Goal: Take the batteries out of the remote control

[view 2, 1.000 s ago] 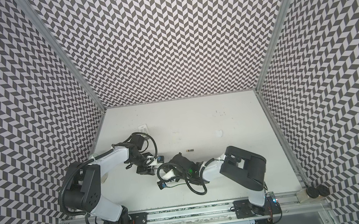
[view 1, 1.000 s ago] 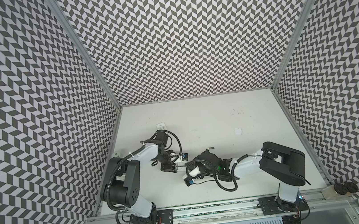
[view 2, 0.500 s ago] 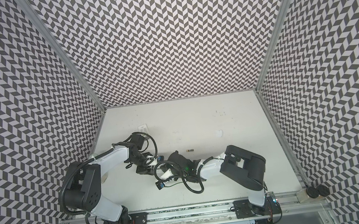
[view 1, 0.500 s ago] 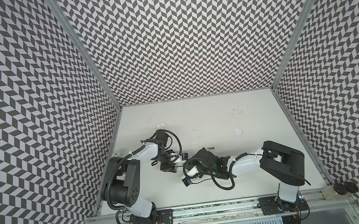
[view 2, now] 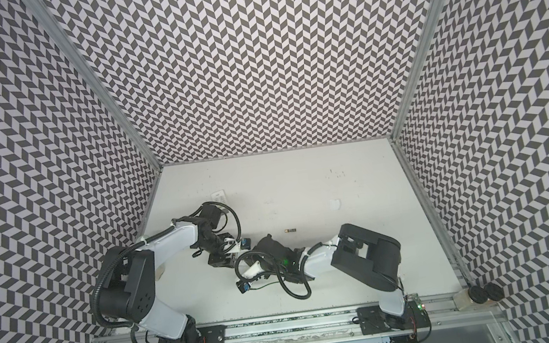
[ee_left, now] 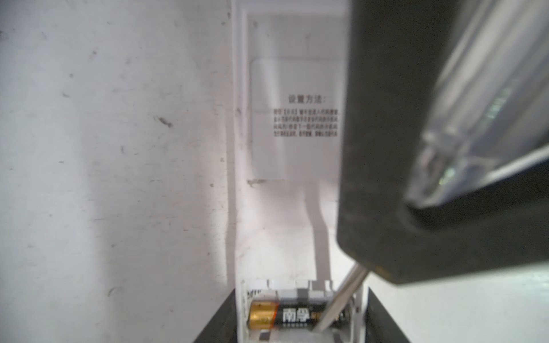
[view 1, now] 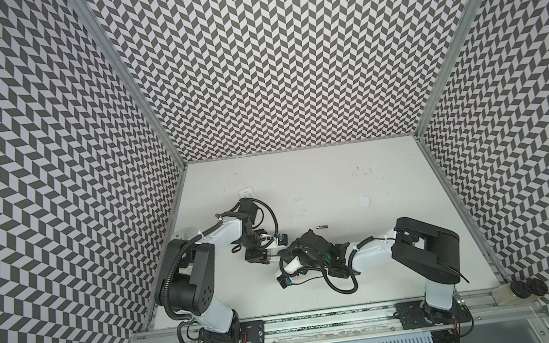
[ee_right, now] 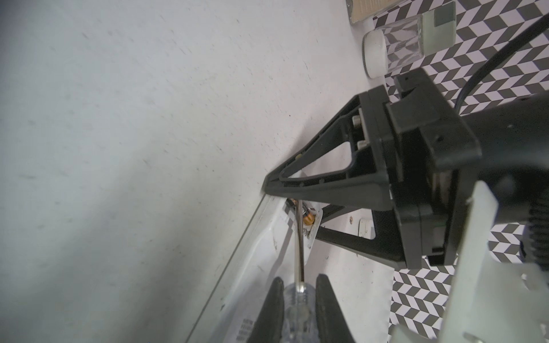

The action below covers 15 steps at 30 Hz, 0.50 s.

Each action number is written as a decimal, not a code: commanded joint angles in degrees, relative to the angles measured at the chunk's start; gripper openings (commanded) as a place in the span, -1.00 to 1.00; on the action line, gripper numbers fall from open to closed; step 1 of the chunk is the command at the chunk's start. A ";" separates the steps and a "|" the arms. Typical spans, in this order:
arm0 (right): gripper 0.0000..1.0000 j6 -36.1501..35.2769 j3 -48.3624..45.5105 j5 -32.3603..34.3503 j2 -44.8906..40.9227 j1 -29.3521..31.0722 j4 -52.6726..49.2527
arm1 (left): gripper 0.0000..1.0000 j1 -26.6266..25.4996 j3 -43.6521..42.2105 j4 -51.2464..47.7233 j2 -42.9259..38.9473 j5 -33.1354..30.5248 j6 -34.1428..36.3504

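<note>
The white remote control [ee_left: 294, 208] lies on its face with the battery bay open. My left gripper [ee_left: 300, 297] has a finger against each side of it, at the bay end. One black battery with a gold end [ee_left: 285, 316] sits in the bay. My right gripper [ee_right: 298, 282] is shut on the clear handle of a screwdriver [ee_right: 300, 252], and the metal tip rests on that battery's black end. Another battery [view 1: 323, 236] lies loose on the table behind the right wrist. In both top views the grippers meet left of the middle [view 1: 272, 255] [view 2: 235, 256].
A small white piece [view 1: 364, 201] lies far right on the table. A white buttoned panel [view 1: 246, 193] sits behind the left arm. A clear jar with a white lid [ee_right: 395, 41] stands by the left wall. Patterned walls enclose three sides.
The right gripper has slid a little to the left with the screwdriver, closer to the left gripper. The left arm has stayed where it was.
</note>
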 commanded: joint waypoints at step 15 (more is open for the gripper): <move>-1.00 -1.32 3.25 0.38 -1.27 -0.90 -8.30 | 0.25 1.66 0.80 -2.40 0.12 1.55 3.16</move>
